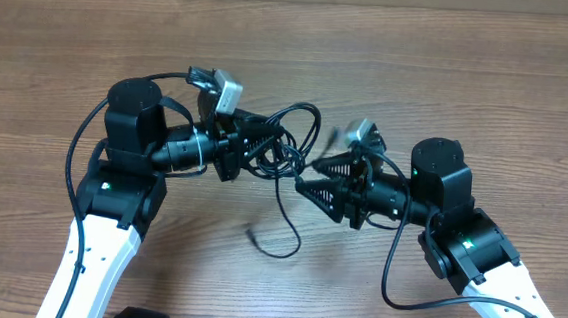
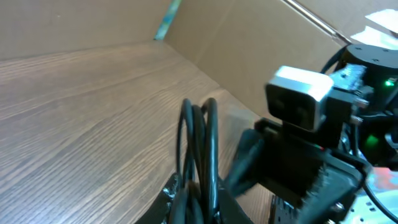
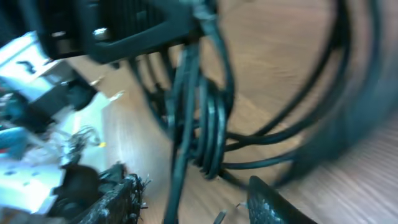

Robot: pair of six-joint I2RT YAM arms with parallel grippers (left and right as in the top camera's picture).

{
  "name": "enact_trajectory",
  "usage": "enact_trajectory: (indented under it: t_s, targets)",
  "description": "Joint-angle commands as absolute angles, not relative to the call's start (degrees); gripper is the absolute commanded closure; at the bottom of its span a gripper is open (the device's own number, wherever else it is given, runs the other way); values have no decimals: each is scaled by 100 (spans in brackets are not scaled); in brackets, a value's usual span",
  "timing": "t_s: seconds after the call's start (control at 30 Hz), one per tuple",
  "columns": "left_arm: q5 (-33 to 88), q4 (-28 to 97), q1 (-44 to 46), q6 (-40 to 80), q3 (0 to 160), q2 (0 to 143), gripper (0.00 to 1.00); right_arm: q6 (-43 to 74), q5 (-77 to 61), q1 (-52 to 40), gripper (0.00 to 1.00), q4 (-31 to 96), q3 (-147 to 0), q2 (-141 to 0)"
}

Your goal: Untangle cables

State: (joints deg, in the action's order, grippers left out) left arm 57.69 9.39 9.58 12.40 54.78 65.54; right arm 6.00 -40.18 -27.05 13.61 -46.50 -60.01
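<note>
The cables [image 1: 283, 139] are thin black cords bunched in loops above the table's middle. One strand hangs down and curls onto the wood [image 1: 281, 234]. My left gripper [image 1: 249, 145] comes in from the left and is shut on the bundle. In the left wrist view the loops [image 2: 199, 134] rise from between its fingers [image 2: 166, 202]. My right gripper [image 1: 303, 176] faces the bundle from the right with its jaws open. In the right wrist view the coiled cables [image 3: 208, 124] hang just beyond my right gripper [image 3: 193, 208], and one strand [image 3: 178, 177] runs down through the gap ungripped.
The wooden table [image 1: 490, 73] stretches around both arms. A cardboard wall [image 2: 249, 37] stands along the far edge. The right arm's wrist camera [image 2: 298, 99] sits close in front of the left gripper. Thicker arm cables [image 1: 71, 164] loop beside each arm.
</note>
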Motion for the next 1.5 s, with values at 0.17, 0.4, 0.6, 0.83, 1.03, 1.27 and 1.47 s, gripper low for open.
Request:
enact_trajectory:
  t_s: [0.17, 0.4, 0.6, 0.83, 1.03, 1.27, 1.47]
  targets:
    - [5999, 1017, 899, 746, 5599, 6523, 96, 600, -3557, -2724, 44, 1033, -4766, -5931]
    - [6069, 1380, 899, 285, 5599, 6523, 96, 600, -2803, -2724, 40, 996, -4766, -5780]
    - [6829, 1439, 902, -436, 5599, 6523, 96, 596, -2359, -2724, 35, 947, -4766, -5616]
    - [6886, 1911, 902, -1033, 5599, 6525, 96, -23, -2674, -2724, 29, 974, -4766, -5387]
    - [7022, 1992, 902, -1131, 5599, 6523, 96, -843, -2707, -2724, 27, 974, -4766, -5234]
    - [7402, 1990, 904, -1291, 5599, 6525, 96, -1566, -3120, -2724, 25, 1059, -4766, -5234]
    - [7505, 2108, 1033, -1435, 5599, 6525, 96, -2071, -3070, -2724, 25, 1059, -4766, -5234]
